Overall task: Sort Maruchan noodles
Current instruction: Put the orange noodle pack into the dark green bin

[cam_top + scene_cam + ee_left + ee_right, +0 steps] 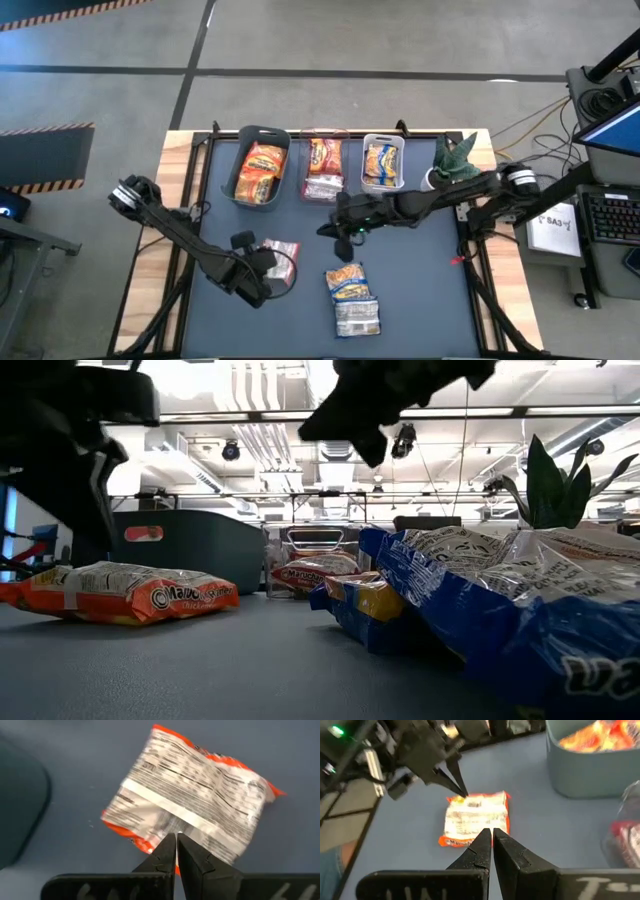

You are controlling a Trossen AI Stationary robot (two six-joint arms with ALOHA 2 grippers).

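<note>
An orange Maruchan noodle packet [281, 253] [195, 800] [477, 817] lies flat on the dark mat, printed back up. My left gripper [266, 266] [176, 840] is shut, tips down at the packet's near-left corner. My right gripper [340, 232] [492, 832] is shut with nothing between its fingers. It hangs above the mat in front of the bins, pointing toward the orange packet. Two yellow-and-blue packets [347, 283] [357, 318] lie near the front middle of the mat. My left gripper's shut fingertips [461, 795] stand at a corner of the orange packet [454, 800], slanting down from the table's left. The packet lies flat on the mat. I cannot tell whether the tips touch it.
At the far edge stand a teal bin [262, 136] with orange packets, a clear bin [323, 134] with red-and-white ones and a white bin [383, 140] with yellow ones. A potted plant [455, 160] stands at the far right. Bare mat lies at the near left and right.
</note>
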